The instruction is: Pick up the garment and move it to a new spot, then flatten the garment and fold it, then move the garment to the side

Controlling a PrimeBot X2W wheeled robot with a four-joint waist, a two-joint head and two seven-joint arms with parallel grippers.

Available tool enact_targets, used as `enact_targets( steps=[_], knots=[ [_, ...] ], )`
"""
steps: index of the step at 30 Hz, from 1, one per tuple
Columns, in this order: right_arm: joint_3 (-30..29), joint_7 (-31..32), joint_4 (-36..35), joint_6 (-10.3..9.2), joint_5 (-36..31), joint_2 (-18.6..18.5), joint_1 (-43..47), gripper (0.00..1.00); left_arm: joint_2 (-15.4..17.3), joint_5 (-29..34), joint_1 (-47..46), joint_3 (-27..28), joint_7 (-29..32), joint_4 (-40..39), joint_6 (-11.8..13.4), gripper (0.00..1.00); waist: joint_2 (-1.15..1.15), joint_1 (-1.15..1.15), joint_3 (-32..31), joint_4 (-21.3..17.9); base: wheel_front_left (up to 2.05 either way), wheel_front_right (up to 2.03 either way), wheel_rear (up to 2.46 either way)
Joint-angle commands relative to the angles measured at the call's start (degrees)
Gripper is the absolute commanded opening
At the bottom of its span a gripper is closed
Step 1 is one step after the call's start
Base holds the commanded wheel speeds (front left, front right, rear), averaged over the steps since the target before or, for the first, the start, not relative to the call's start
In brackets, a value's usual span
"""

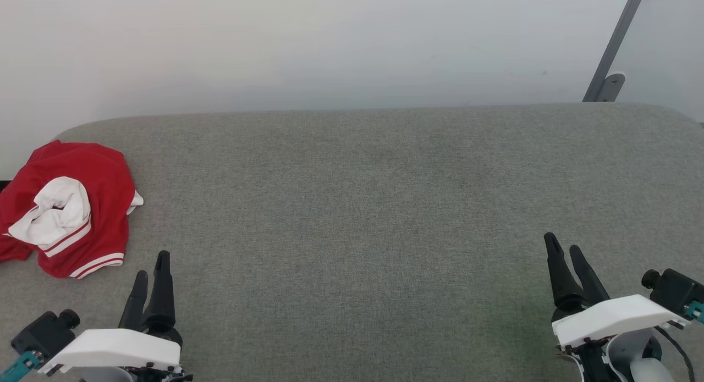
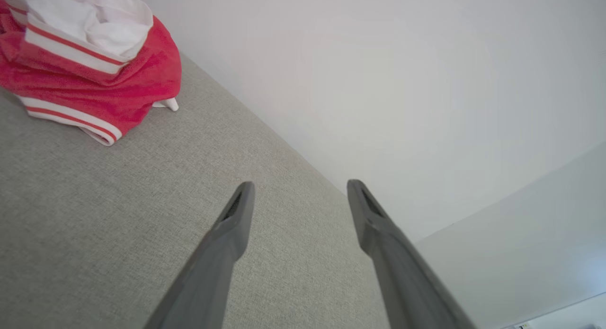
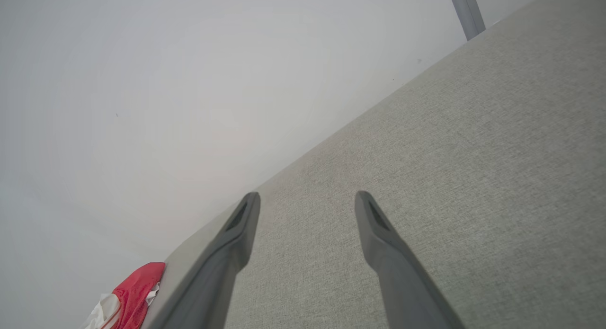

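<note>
Jaws spread, pointing forward: L gripper (image 1: 152, 263) near garment (image 1: 71, 211), R gripper (image 1: 562, 243) far.

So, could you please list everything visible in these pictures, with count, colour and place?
garment: one, red with white sleeves and striped trim, crumpled at the left edge of the padded surface
padded surface: one, grey fabric, across the foreground
wall: one, white, behind the surface
metal bar: one, grey, slanted, upper right
left gripper: one, dark fingers, open, lower left, apart from the garment
right gripper: one, dark fingers, open, lower right
</note>
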Motion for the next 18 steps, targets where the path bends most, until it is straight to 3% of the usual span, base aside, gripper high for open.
enact_targets(
  steps=[1,18],
  knots=[
    [0.09,-0.71,-0.98,0.12,-1.84,-0.35,-1.15,1.0,0.34,1.71,-0.12,0.36,-0.58,-1.14,-0.48,1.0,0.0,0.0,-0.02,-0.01,0.0,0.0,0.0],
    [1.54,-3.4,-1.51,0.13,-13.14,-1.12,-1.35,1.0,-0.91,13.27,1.58,1.52,-3.66,-1.91,-3.55,1.0,0.0,0.0,-0.27,-0.2,0.0,0.0,0.0]
  ],
)
